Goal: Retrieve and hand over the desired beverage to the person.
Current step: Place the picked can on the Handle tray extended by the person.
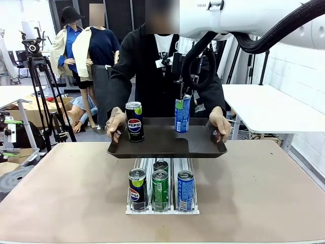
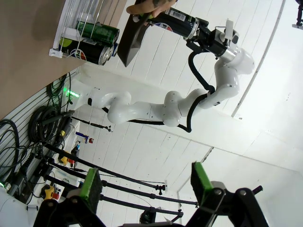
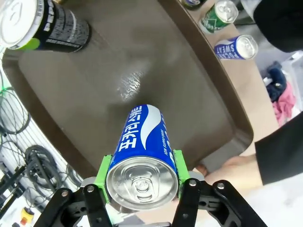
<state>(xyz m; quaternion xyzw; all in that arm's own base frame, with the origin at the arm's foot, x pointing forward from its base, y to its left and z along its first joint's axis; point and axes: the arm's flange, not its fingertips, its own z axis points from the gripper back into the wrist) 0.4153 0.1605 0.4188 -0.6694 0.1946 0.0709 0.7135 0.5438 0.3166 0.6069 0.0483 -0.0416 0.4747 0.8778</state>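
Blue and white, the Pocari Sweat can [image 1: 182, 113] is clamped near its top rim in the right claw [image 1: 182, 96] and held upright above the brown tray [image 1: 167, 145], toward its right side, its base just over the tray floor; whether it touches cannot be told. The tray is held over the desk [image 1: 264, 193] by the person [image 1: 152, 76], 1 hand [image 1: 220, 122] at each end. 1 Pepsi can [image 1: 134, 121] stands on the tray's left part. The left claw [image 2: 147, 182] stands apart, holding nothing. The can is judged rigid but thin-walled, smooth and slippery, moderately heavy if full; its upper sidewall suits a firm, even grip.
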